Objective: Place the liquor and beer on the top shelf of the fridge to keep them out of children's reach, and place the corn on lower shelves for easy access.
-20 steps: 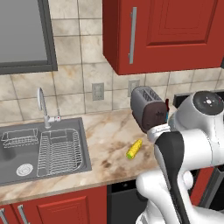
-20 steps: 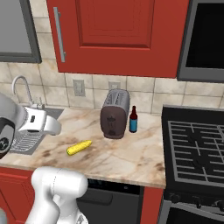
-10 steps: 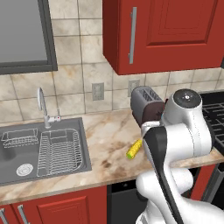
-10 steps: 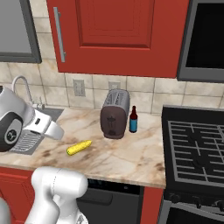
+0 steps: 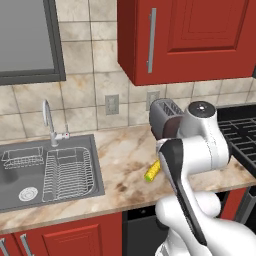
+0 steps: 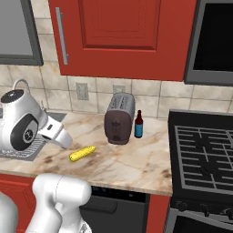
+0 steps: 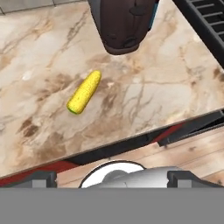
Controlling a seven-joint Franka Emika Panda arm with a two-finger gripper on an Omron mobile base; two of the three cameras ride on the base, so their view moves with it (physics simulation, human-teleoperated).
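The corn (image 7: 84,92) is a small yellow cob with a greenish end, lying flat on the marble counter (image 7: 39,57). It also lies left of the toaster, corn (image 6: 82,154), and just beside my arm, corn (image 5: 152,170). The beer (image 6: 139,125), a dark bottle with a blue label, stands upright close to the toaster's right side. My gripper (image 7: 112,179) hangs above the counter's front edge, short of the corn, open, its fingertips (image 7: 43,178) wide apart with nothing between them. The liquor and the fridge with its shelves are out of view.
A dark toaster (image 6: 119,119) stands at the back of the counter, beyond the corn. A sink (image 5: 15,187) with a wire rack (image 5: 67,170) and tap lies to the left, a black stove (image 6: 205,150) to the right. Red cabinets (image 6: 123,36) hang overhead.
My arm has swung over the counter, its big white joint shifting leftward in the left base view. The corn, beer and toaster have stayed put.
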